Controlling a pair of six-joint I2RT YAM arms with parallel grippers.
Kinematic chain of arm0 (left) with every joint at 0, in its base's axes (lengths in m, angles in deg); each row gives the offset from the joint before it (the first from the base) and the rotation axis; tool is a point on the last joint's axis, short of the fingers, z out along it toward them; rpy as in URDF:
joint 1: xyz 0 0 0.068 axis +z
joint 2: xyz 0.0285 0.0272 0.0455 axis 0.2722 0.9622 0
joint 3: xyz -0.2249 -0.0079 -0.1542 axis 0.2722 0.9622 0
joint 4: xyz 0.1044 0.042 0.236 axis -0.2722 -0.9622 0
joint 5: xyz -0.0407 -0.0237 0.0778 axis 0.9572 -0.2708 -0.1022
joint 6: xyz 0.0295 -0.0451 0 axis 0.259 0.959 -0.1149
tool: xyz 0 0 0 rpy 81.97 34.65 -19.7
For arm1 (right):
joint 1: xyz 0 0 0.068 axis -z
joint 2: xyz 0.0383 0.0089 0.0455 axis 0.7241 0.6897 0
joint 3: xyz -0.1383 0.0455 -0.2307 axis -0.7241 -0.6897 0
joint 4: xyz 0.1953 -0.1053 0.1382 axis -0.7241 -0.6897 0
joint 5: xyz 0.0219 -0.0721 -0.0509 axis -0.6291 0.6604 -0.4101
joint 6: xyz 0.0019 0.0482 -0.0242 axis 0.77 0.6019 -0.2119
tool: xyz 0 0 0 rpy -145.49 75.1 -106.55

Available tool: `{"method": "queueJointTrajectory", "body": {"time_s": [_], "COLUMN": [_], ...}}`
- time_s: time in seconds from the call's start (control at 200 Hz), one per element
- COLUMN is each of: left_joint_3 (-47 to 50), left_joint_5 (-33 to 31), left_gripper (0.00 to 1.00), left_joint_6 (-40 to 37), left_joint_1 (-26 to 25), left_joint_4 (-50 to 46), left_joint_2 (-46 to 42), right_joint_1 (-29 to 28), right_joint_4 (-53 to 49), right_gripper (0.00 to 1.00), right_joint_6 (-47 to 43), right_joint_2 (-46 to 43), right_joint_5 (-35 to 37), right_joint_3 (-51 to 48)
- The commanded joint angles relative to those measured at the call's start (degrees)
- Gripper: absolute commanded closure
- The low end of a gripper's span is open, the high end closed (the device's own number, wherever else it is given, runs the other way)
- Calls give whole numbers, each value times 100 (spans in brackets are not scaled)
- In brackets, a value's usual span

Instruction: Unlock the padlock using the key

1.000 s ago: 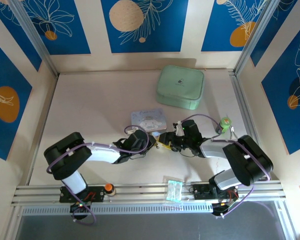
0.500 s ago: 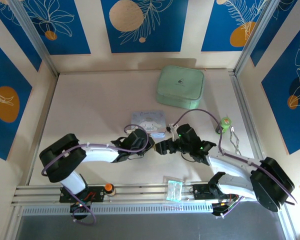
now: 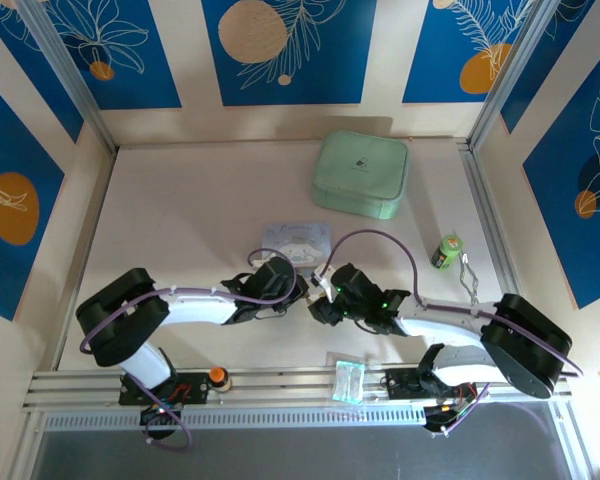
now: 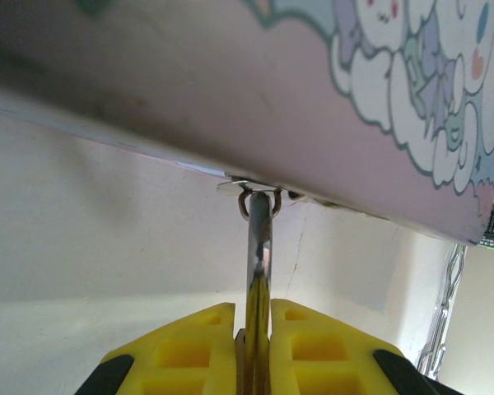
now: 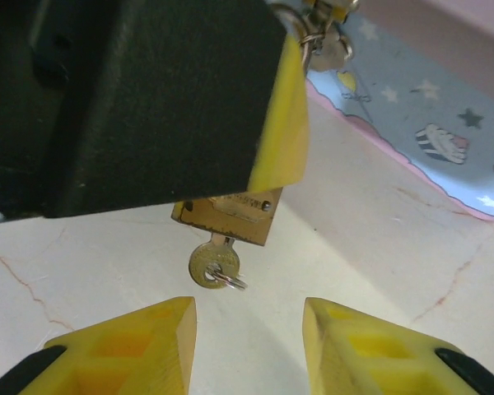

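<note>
Already the key (image 5: 214, 265) sits in the padlock (image 5: 226, 216), which the left gripper (image 4: 253, 319) clamps by the tin (image 4: 230, 82). The right gripper (image 5: 247, 329), jaws apart, hovers just below the key; turning it is left, I judge.

padlock (image 5: 226, 216): upper body hidden behind left pincer (image 4: 253, 321) | key (image 5: 213, 265): blade hidden inside padlock

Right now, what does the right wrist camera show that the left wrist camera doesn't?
Right wrist: the brass padlock with the key in its keyhole, and the right gripper open below it. Left wrist: the silver shackle hooked through a loop on the tin, the left gripper shut on the padlock, and a chain at the right. Both: the cartoon tin and the pale table.
</note>
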Motion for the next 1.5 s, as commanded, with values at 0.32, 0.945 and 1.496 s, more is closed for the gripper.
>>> {"method": "queueJointTrajectory", "body": {"time_s": [0.32,0.945,1.496], "left_joint_3": [-188,62,200], "left_joint_5": [97,220,204], "left_gripper": [100,100,100], "left_joint_6": [-95,-76,-8], "left_joint_1": [39,36,42], "left_joint_4": [-124,92,5], "left_joint_2": [-219,-254,-313], "right_joint_1": [-460,817,1403], "right_joint_4": [624,978,797], "right_gripper": [67,86,71], "right_joint_6": [-26,513,746], "right_joint_2": [543,743,515], "right_joint_5": [811,-1457,-1610], "right_joint_3": [310,110,-82]}}
